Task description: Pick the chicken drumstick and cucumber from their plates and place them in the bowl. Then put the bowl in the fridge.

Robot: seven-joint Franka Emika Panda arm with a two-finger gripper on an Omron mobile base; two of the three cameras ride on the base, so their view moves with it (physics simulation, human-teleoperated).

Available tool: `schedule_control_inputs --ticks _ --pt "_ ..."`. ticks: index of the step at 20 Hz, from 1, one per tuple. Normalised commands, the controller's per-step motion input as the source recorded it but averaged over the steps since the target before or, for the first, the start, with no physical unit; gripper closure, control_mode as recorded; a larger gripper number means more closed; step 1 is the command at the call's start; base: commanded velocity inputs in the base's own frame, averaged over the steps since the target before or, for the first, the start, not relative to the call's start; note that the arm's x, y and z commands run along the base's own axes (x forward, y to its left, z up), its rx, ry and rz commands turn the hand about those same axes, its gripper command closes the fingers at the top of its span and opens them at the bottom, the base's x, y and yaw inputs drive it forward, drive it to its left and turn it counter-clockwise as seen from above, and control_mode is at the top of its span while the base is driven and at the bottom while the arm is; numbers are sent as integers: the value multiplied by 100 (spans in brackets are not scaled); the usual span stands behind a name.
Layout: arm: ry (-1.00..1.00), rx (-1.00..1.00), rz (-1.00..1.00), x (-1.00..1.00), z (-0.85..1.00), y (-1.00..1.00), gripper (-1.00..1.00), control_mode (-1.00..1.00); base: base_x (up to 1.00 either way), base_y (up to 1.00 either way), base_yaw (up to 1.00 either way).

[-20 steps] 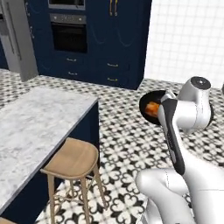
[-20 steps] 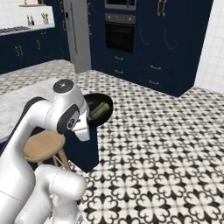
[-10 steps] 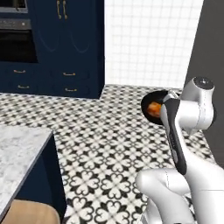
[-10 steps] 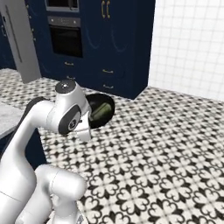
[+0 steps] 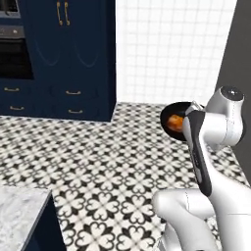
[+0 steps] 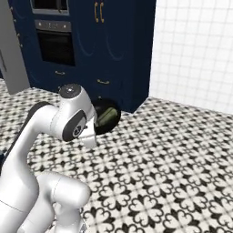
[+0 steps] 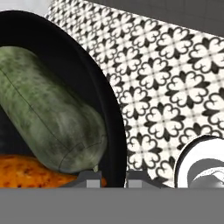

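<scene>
My gripper is shut on the rim of the glossy black bowl, one finger inside and one outside. In the bowl the dark green cucumber lies on the orange-brown chicken drumstick. The left base view has the bowl held in the air in front of the arm's white wrist, the drumstick showing inside. In the right base view the bowl hangs beside the wrist with the cucumber in it. A grey slab of the fridge stands at the far left. The plates are out of view.
Dark navy cabinets with gold handles and a black wall oven stand ahead. A white tiled wall is to their right, a dark grey wall further right. A marble counter corner is at lower left. The patterned floor is open.
The whole picture has shifted: the base has moved, so the counter, stool and fridge have slid left and the tiled wall has come in. The bowl stays held in the gripper.
</scene>
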Motion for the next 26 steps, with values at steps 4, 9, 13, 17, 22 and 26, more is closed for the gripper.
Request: schedule_control_inputs --ticks 4,9,13,17,22,26 --pt "0 0 0 0 0 0 100 100 100 -6 10" --pt "0 0 0 0 0 0 100 100 100 -61 40" --pt "0 0 0 0 0 0 100 100 100 -31 47" --pt "0 0 0 0 0 0 100 100 100 -29 58" --pt "0 0 0 0 0 0 100 100 100 -20 68" --pt "0 0 0 0 0 0 100 100 100 -11 73"
